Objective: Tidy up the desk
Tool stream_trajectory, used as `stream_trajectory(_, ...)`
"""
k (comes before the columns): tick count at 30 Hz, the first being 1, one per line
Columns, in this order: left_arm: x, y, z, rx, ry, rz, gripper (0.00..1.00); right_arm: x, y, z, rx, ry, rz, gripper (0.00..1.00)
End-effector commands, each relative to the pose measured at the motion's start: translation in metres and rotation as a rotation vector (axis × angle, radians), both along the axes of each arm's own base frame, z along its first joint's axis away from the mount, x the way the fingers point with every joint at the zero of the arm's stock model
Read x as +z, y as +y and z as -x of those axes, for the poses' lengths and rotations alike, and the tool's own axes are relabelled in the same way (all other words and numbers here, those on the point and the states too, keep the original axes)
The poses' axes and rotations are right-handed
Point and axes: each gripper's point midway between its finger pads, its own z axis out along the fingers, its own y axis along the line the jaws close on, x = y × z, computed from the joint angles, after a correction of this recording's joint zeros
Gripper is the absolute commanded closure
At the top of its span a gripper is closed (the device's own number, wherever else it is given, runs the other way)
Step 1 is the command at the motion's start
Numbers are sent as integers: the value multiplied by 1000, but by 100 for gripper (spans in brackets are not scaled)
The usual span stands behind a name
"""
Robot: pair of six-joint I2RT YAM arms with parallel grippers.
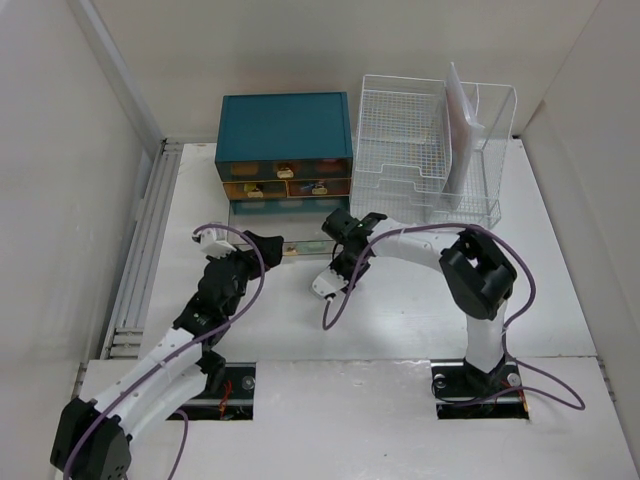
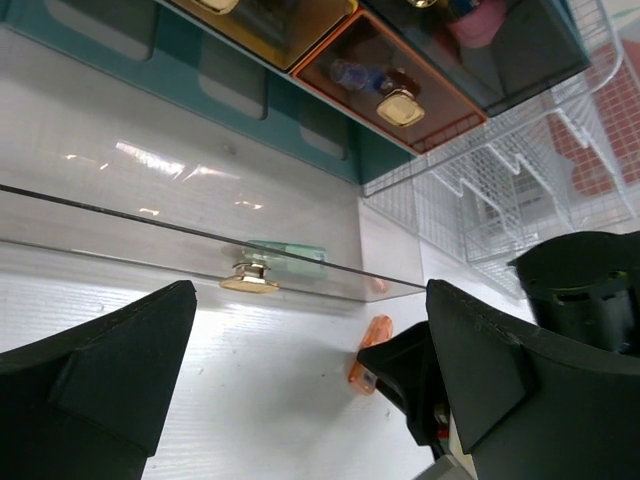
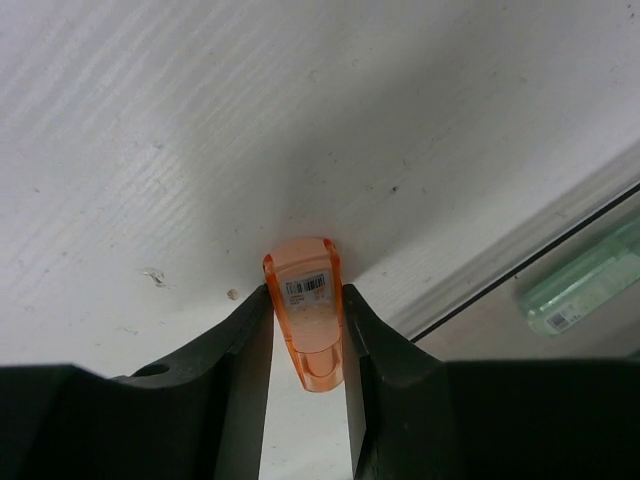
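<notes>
Jaws of the right gripper (image 3: 305, 335) pinch a small translucent orange case (image 3: 303, 285) with a barcode label, down at the white desk (image 1: 400, 310) just beside the pulled-out clear drawer (image 2: 150, 220). That drawer holds a pale green case (image 2: 290, 258). Left gripper (image 2: 310, 300) gapes wide before its brass knob (image 2: 248, 280), holding nothing. An upright pinkish sheet (image 1: 462, 115) stands in the wire basket (image 1: 400, 130).

At the back of the desk (image 1: 560, 290) stands the drawer cabinet (image 1: 284, 130), the wire basket (image 1: 400, 140) just right of it, a small green case in its lowest drawer (image 1: 268, 220).
</notes>
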Motion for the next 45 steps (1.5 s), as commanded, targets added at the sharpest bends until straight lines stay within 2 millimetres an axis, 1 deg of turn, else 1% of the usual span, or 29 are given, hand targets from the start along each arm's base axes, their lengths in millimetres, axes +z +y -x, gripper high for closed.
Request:
stream_trajectory(1,3,2,-6,16,-33,-20,0,26,19,11,-15,34,-77,86)
stream_trajectory(3,-7,1,-7,16,-14,-31,0,54,28,9,-48,28,-137,87)
stream_trajectory(4,-5,0,-9,16,-23,-26,0,64,35,12,-45,29,-169,87)
stream_trajectory(5,-14,0,-10,16,-4,-37,0,77,39,9,-56,17,-189,87)
stream_trajectory(7,-19,-1,-11,15,10,-45,0,97,43,10,-82,15,-233,87)
stream_trajectory(8,-16,-2,-13,16,-2,-38,0,100,46,10,-88,20,-247,87)
stream_trajectory(10,-21,-2,-14,15,11,-45,0,122,49,7,-112,-2,-291,87)
stream_trajectory(12,-22,-3,-15,15,10,-45,0,130,53,6,-131,-1,-319,87)
stream_trajectory(16,-30,-3,-18,24,22,-54,0,157,64,-19,-204,-103,-400,87)
stream_trajectory(19,-34,-4,-21,24,30,-59,1,158,68,-36,-257,-152,-409,87)
stream_trajectory(21,-41,-5,-22,24,48,-69,3,155,75,-53,-317,-190,-417,87)
stream_trajectory(22,-41,-6,-23,24,44,-66,6,151,76,-59,-334,-204,-413,87)
stream_trajectory(23,-44,-6,-23,24,52,-71,8,155,82,-69,-352,-236,-439,87)
stream_trajectory(25,-43,-7,-25,24,45,-67,17,145,85,-84,-398,-271,-429,86)
stream_trajectory(27,-51,-7,-26,23,63,-78,25,140,93,-97,-436,-296,-452,66)
stream_trajectory(28,-47,-9,-29,22,53,-81,34,135,94,-100,-451,-298,-448,54)
stream_trajectory(29,-51,-9,-29,21,63,-87,38,138,96,-104,-457,-313,-456,41)
stream_trajectory(30,-53,-10,-32,21,74,-94,41,138,99,-107,-479,-306,-470,33)
stream_trajectory(31,-58,-10,-32,19,86,-111,44,135,100,-108,-479,-306,-471,33)
stream_trajectory(32,-53,-13,-37,19,80,-107,48,139,101,-109,-494,-302,-482,33)
stream_trajectory(33,-58,-13,-37,18,93,-115,54,142,104,-111,-502,-306,-504,33)
stream_trajectory(35,-61,-16,-43,16,103,-130,61,166,107,-115,-542,-331,-587,33)
stream_trajectory(36,-66,-16,-43,15,116,-138,63,168,105,-116,-561,-342,-601,33)
stream_trajectory(37,-68,-17,-46,15,123,-142,63,185,106,-118,-592,-356,-664,33)
stream_trajectory(40,-72,-18,-51,25,127,-147,69,212,106,-118,-637,-370,-768,36)
stream_trajectory(42,-70,-18,-58,35,127,-146,76,235,99,-118,-693,-355,-836,44)
stream_trajectory(43,-69,-20,-60,35,127,-146,79,240,96,-118,-705,-335,-858,51)
stream_trajectory(44,-74,-18,-64,43,143,-155,82,247,92,-119,-719,-328,-876,66)
stream_trajectory(45,-75,-18,-68,40,149,-152,86,262,89,-115,-735,-321,-911,72)
